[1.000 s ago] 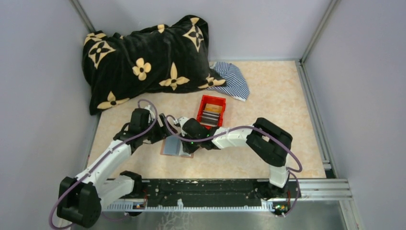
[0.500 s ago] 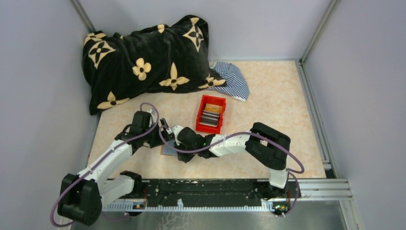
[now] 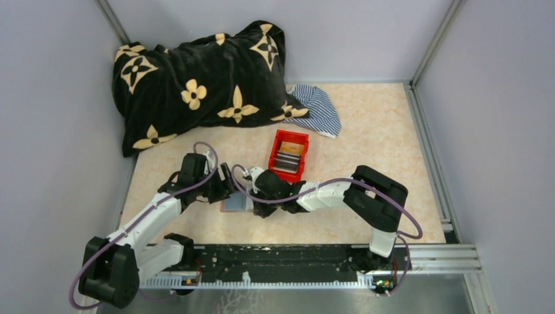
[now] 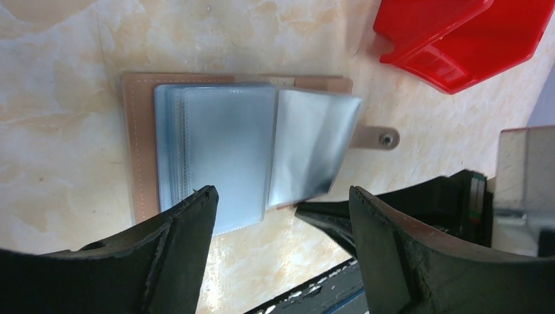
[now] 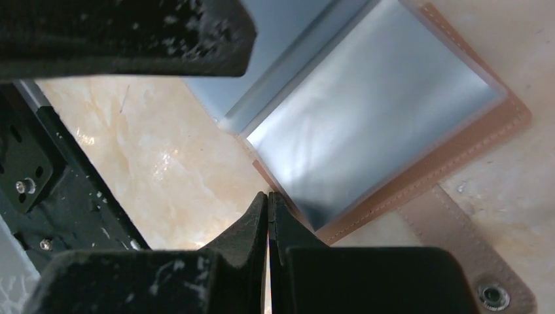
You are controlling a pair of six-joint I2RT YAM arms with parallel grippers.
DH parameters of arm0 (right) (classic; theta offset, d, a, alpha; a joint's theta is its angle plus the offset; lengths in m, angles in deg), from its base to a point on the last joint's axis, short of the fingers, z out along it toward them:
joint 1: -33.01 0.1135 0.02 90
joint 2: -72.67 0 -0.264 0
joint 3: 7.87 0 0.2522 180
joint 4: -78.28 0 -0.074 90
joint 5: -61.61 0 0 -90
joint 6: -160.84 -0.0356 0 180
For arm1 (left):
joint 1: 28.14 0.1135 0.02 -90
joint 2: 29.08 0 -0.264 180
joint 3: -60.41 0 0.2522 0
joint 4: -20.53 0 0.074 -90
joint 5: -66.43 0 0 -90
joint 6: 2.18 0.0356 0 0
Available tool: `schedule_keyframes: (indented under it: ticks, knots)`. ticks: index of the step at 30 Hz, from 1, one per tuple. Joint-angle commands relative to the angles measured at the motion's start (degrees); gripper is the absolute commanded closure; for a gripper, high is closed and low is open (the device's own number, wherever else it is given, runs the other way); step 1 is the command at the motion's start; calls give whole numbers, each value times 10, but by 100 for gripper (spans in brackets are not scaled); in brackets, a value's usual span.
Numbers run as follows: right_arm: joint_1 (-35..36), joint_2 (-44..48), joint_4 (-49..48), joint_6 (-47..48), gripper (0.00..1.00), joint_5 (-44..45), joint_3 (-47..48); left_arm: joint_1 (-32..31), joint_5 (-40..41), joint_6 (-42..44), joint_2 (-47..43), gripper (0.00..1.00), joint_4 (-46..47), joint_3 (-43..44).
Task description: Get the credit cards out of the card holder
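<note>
The card holder [image 4: 139, 150] lies open on the table, brown border around grey-blue sleeves [image 4: 222, 140]. One sleeve [image 4: 315, 145] stands half lifted on its right half. My left gripper [image 4: 281, 196] hovers open over the holder's far part, nothing between its fingers. My right gripper [image 5: 269, 196] is shut and empty, its tip at the holder's near edge [image 5: 451, 157] under the lifted sleeve [image 5: 373, 124]. From above, both grippers [image 3: 229, 188] [image 3: 257, 208] crowd the holder [image 3: 237, 203]. Several credit cards [image 3: 288, 159] lie in the red bin [image 3: 277, 145].
The red bin [image 4: 458, 39] stands just beyond the holder, to the right. The holder's strap with a snap [image 4: 376, 137] points right. A black flowered blanket [image 3: 196, 85] and a striped cloth [image 3: 321, 108] lie at the back. A rail [image 3: 294, 265] runs along the near edge.
The right gripper swept left over the holder, then drew back a little to the right. The left gripper edged slightly toward the near edge and stayed open.
</note>
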Motion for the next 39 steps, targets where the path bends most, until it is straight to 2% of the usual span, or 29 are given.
schedule_keyframes:
  ticks: [1, 8, 12, 18, 24, 39]
  knots:
    - [-5, 32, 8, 17, 100, 1, 17, 0, -26, -7, 0, 21, 12, -8]
    - [-5, 38, 15, 21, 100, 10, 36, 0, 15, 2, -24, 21, -22, -11]
    - [-5, 46, 3, 24, 100, -15, 46, 0, 28, -12, -45, 21, -40, -3]
    - [-14, 43, 8, 24, 100, 1, 61, 0, 96, -16, -60, 20, -64, 3]
    - [-33, -3, -4, 18, 100, -15, 72, 0, 77, -16, -15, 20, -58, 3]
    - [-38, -60, 3, 7, 100, -3, 93, 0, 9, -16, 26, 24, 14, -22]
